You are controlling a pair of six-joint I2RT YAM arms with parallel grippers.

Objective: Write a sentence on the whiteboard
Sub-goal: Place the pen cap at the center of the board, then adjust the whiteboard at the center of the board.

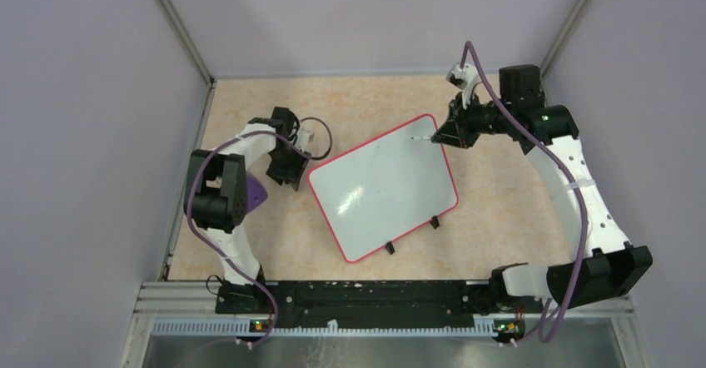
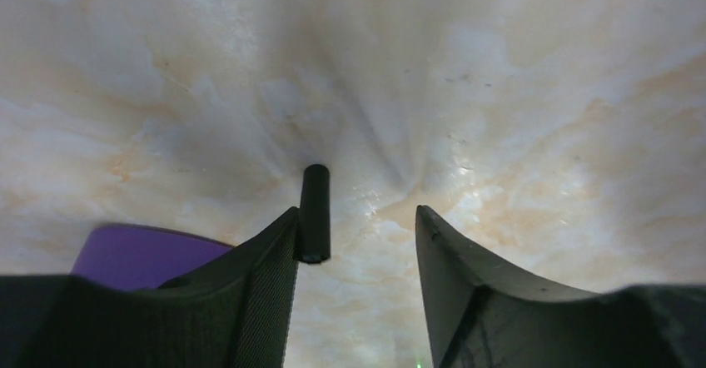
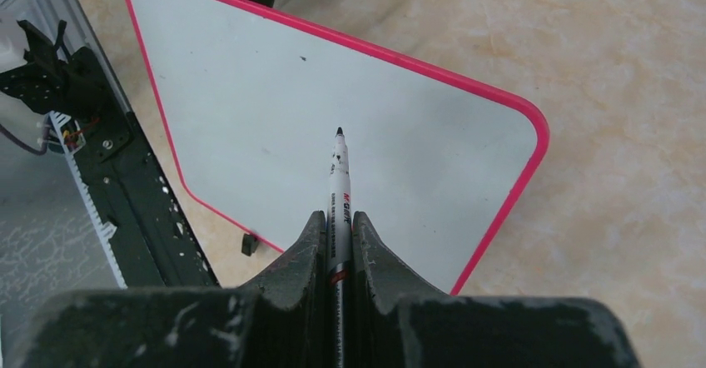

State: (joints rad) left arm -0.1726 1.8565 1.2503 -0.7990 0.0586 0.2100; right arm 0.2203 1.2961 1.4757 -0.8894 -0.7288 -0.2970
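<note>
The whiteboard (image 1: 383,189) lies tilted on the table, glossy white with a red-pink rim and small black feet on its near edge. Its face (image 3: 333,93) is bare white, and the sentence is not in view. My right gripper (image 1: 439,137) hovers at the board's far right corner, shut (image 3: 337,216) on an uncapped white marker (image 3: 340,176) whose black tip points at the board. My left gripper (image 1: 287,172) sits left of the board, low over the table. Its jaws (image 2: 358,210) stand open. A black marker cap (image 2: 315,210) rests against the inner face of the left finger, clear of the right one.
A purple block (image 1: 254,193) lies by the left arm, just left of the left gripper, and shows as the purple block (image 2: 141,251) behind the left finger. Grey walls enclose the marbled tabletop (image 1: 499,218). A black rail (image 1: 366,297) runs along the near edge.
</note>
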